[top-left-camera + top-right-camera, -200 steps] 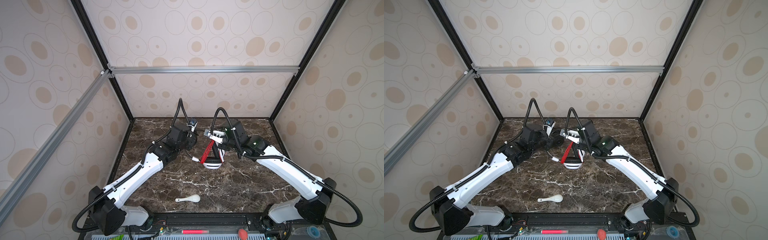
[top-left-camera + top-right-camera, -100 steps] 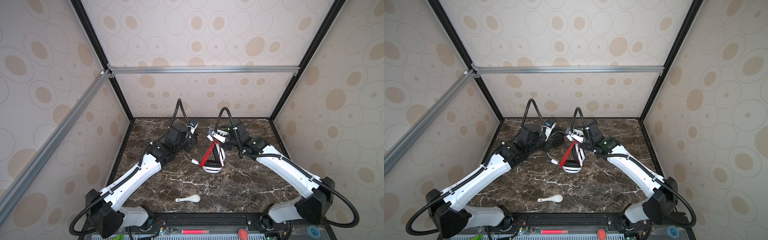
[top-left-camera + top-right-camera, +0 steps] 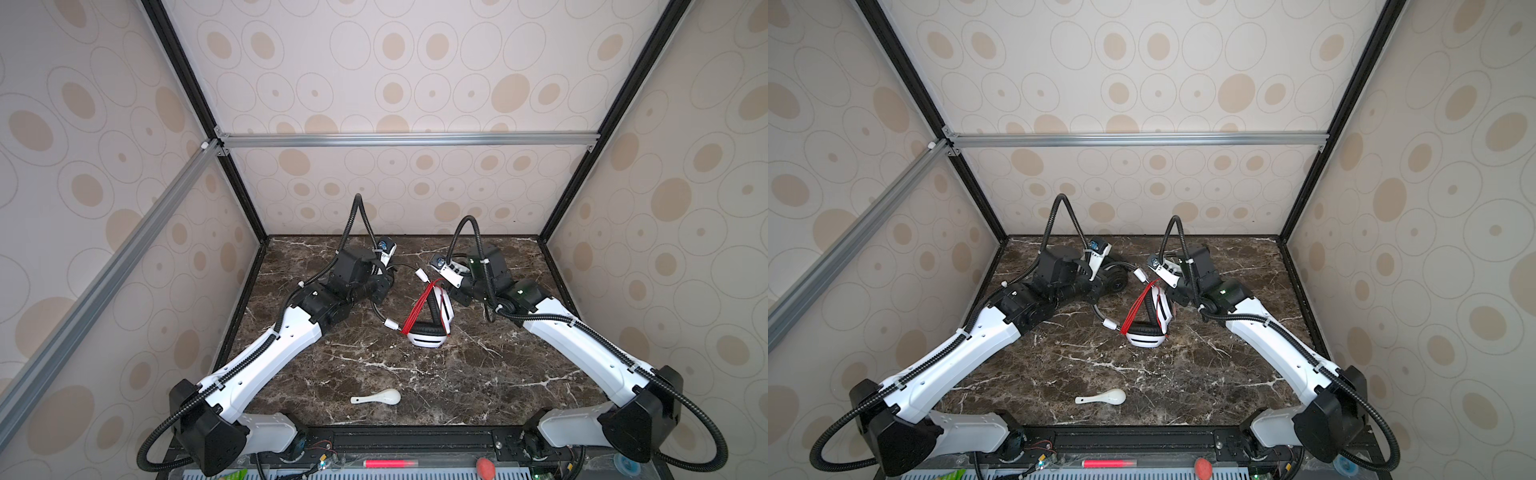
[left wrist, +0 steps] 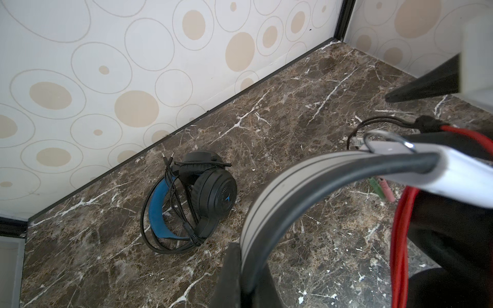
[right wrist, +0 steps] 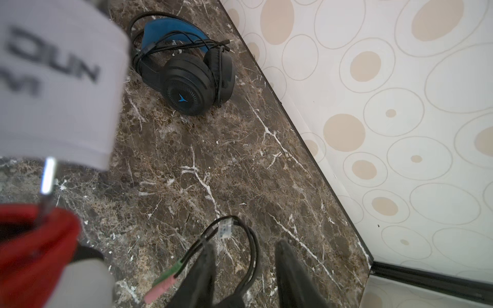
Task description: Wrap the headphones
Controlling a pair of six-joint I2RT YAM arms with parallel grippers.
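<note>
The white headphones [image 3: 428, 332] stand mid-table with the red cord [image 3: 419, 308] wound round them. My left gripper [image 4: 248, 266] is shut on their grey headband [image 4: 288, 184]; in both top views it sits just left of them [image 3: 380, 291] [image 3: 1096, 291]. My right gripper [image 5: 246, 266] is open, its fingers on either side of a loop of the black cord end [image 5: 252, 248], with the green and pink plugs [image 5: 165, 282] beside it. The black headphones [image 4: 210, 192] [image 5: 186, 88] lie by the back wall, their thin cord wound round the blue band.
A white ceramic spoon [image 3: 378, 398] [image 3: 1104, 398] lies near the front edge. The back wall and the black frame posts close in behind both grippers. In a top view the black headset [image 3: 1117, 278] lies just behind my left wrist.
My right gripper's jaws have spread apart, releasing the cord end. The white headset has tilted and shifted slightly. My left gripper keeps its hold on the headband.
</note>
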